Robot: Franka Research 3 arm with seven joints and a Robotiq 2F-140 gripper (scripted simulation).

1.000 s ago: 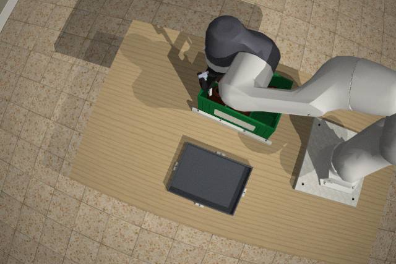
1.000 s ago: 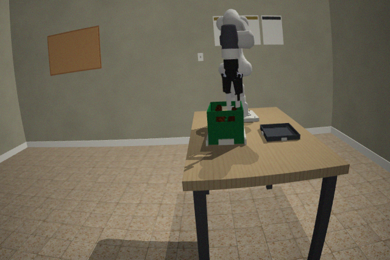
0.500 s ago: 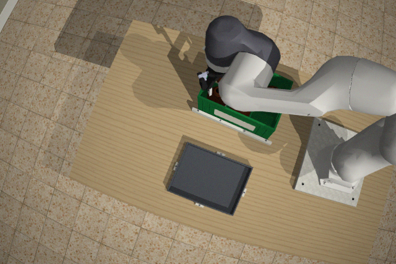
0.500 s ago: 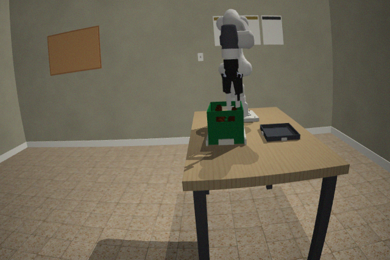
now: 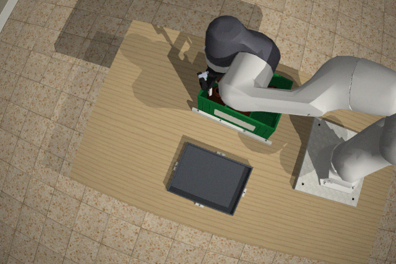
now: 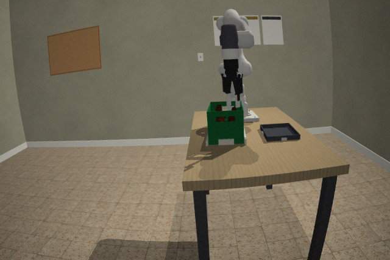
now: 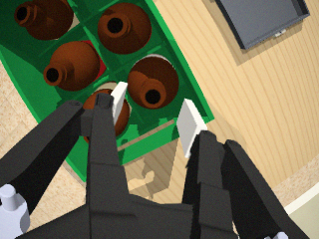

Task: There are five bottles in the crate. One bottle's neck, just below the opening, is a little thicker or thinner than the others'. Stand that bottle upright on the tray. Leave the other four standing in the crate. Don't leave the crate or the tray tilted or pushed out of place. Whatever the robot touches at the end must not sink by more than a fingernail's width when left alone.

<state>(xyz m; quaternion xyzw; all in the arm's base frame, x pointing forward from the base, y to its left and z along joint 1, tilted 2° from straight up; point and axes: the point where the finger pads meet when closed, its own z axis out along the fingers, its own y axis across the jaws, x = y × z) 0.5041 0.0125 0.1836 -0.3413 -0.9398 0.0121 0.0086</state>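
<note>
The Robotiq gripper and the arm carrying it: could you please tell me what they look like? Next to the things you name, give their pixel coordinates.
The gripper (image 6: 233, 105) (image 7: 153, 104) is black, with slim linked fingers, flat white fingertip pads (image 6: 228, 102) (image 7: 188, 121) and pale grey-lilac pivot pieces. The Franka arm (image 5: 275, 99) (image 6: 247, 39) has smooth, rounded white segments, with a dark grey section near the wrist. I see no cables or markings.
</note>
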